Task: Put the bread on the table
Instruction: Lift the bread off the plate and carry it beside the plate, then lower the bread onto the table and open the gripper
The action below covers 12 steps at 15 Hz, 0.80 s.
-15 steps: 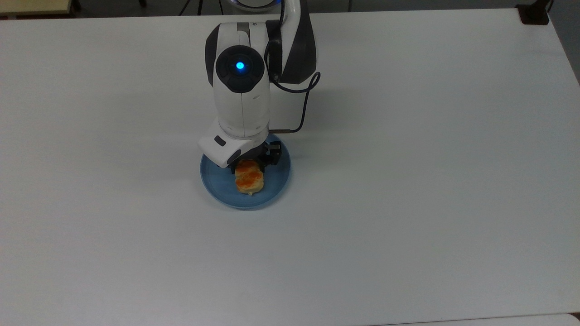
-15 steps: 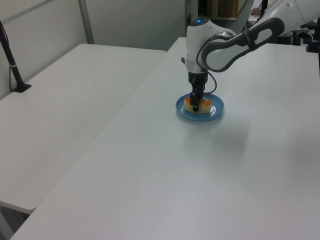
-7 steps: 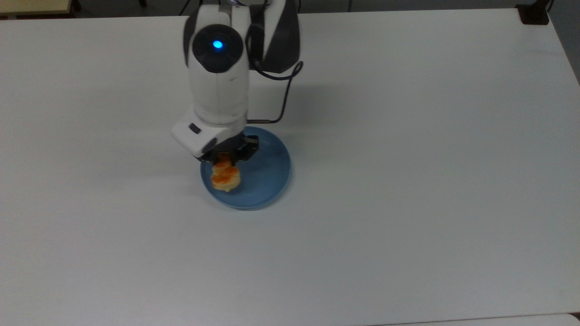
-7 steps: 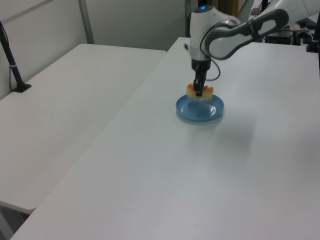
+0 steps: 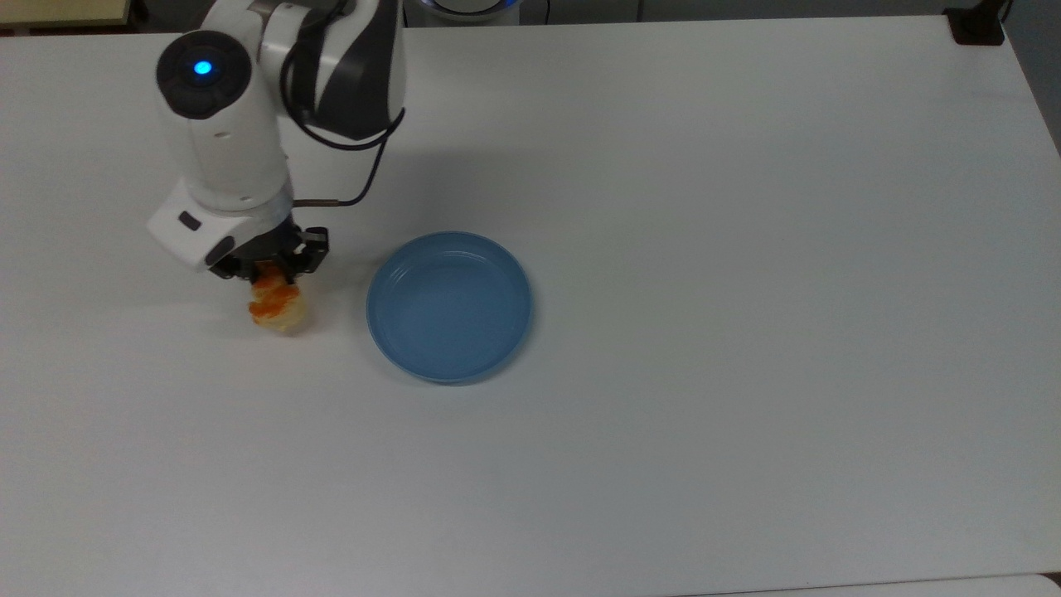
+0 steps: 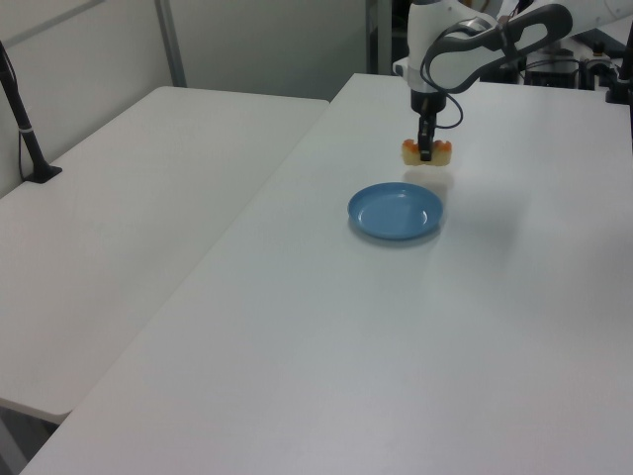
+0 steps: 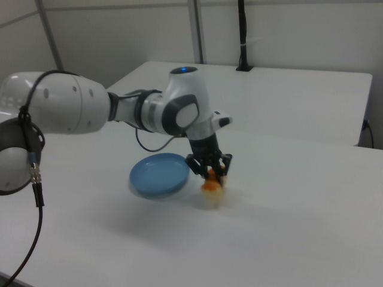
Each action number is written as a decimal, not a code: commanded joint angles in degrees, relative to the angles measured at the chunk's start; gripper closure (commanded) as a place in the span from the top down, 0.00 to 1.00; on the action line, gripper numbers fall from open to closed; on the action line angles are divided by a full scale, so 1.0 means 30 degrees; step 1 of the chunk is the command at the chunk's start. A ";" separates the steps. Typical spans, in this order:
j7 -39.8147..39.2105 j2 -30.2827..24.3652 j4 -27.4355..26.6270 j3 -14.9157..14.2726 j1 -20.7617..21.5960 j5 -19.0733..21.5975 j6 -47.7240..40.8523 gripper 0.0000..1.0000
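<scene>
- The gripper (image 5: pixel 269 269) is clamped on the bread (image 5: pixel 277 308), which hangs clear of the blue plate (image 5: pixel 448 306), off the plate's rim on the top view's left.
- In the left view the bread (image 6: pixel 426 151) rides above the table (image 6: pixel 326 327), on the far side of the plate (image 6: pixel 395 211); a faint shadow beneath it suggests it is not yet resting on the surface.
- In the right view the roll (image 7: pixel 210 185) sits just beside the plate (image 7: pixel 157 174), on the right view's right, with the gripper (image 7: pixel 210 169) pinching it from above.
- The step in hand looks like the set-down: lower straight down beside the plate, well apart from its rim.
- Best to part the fingers only once the roll's underside meets the tabletop, since a drop could tip or roll it.
- After release, a vertical retreat would likely avoid nudging the bread back toward the plate.
</scene>
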 commanded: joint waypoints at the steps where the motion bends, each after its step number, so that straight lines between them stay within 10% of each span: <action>1: -0.0930 0.0658 0.0196 -0.0002 -0.0497 -0.0230 0.1920 0.43; 3: -0.0961 0.0777 0.0167 -0.0002 -0.0528 -0.0230 0.2159 0.60; 5: -0.0728 0.0602 0.0138 -0.0002 -0.0441 -0.0113 0.2101 1.00; 12: 0.3277 -0.1972 0.0109 0.0086 0.1634 -0.0024 -0.0060 1.00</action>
